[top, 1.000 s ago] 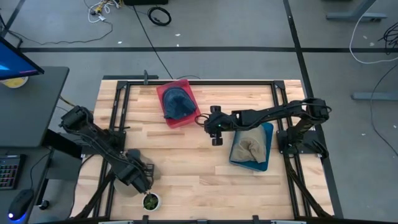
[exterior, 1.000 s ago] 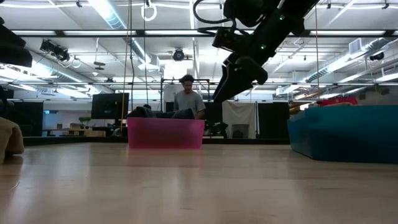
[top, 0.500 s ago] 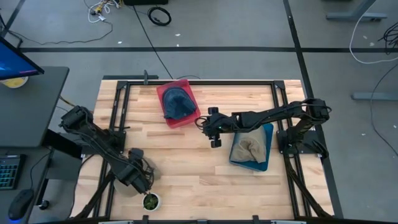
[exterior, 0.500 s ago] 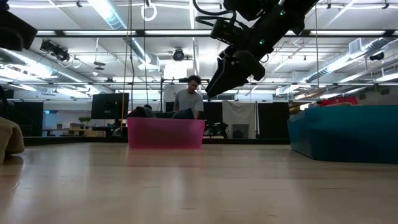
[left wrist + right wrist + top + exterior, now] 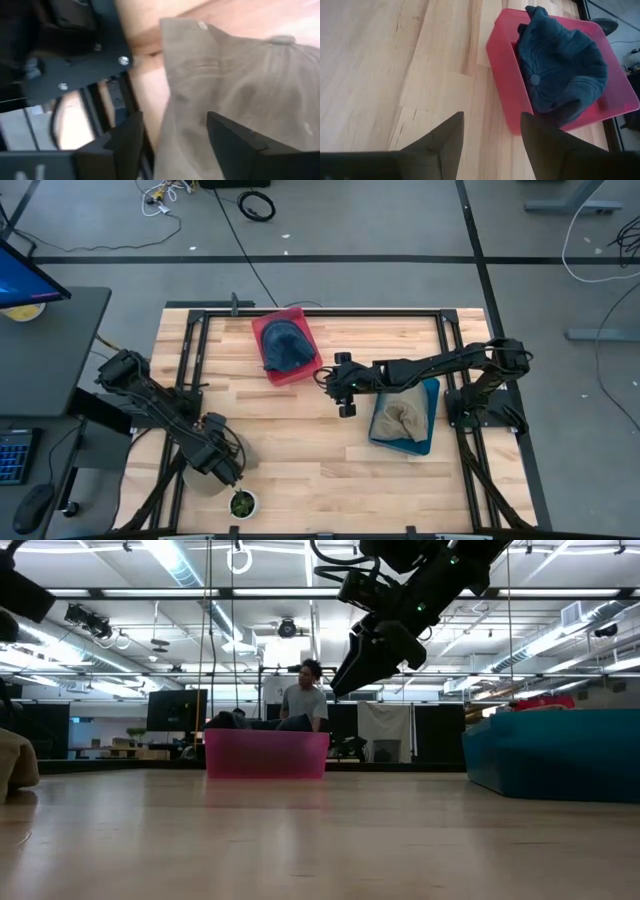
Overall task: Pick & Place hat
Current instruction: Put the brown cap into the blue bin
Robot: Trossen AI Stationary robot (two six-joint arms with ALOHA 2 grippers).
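A khaki hat [image 5: 200, 478] lies at the table's near left corner, also showing as the khaki hat [image 5: 240, 80] in the left wrist view and at the low view's left edge [image 5: 14, 766]. My left gripper [image 5: 222, 463] [image 5: 175, 145] is open right over it, one finger above the crown, the other beside its edge. A dark blue hat [image 5: 285, 345] [image 5: 560, 70] sits in a red bin [image 5: 300, 370] [image 5: 505, 85] [image 5: 266, 753]. My right gripper [image 5: 344, 388] [image 5: 490, 145] [image 5: 345, 680] hangs open above the table, just right of the red bin. Another tan hat [image 5: 400, 418] lies in a blue bin [image 5: 428, 395]. My left gripper stands over the khaki hat's edge [image 5: 170, 100] with open fingers, rising a little. Whether a fingertip [image 5: 235, 140] touches the cloth, I cannot tell.
A small potted plant [image 5: 241, 503] stands at the near edge beside the khaki hat. Black frame rails [image 5: 190, 370] run along the table's sides. Bare wood [image 5: 300, 440] lies between the bins and the near edge. A person [image 5: 303, 700] is in the room behind.
My right gripper has moved a little toward the table's left, closer to the red bin, and has stayed open. The hats have not moved.
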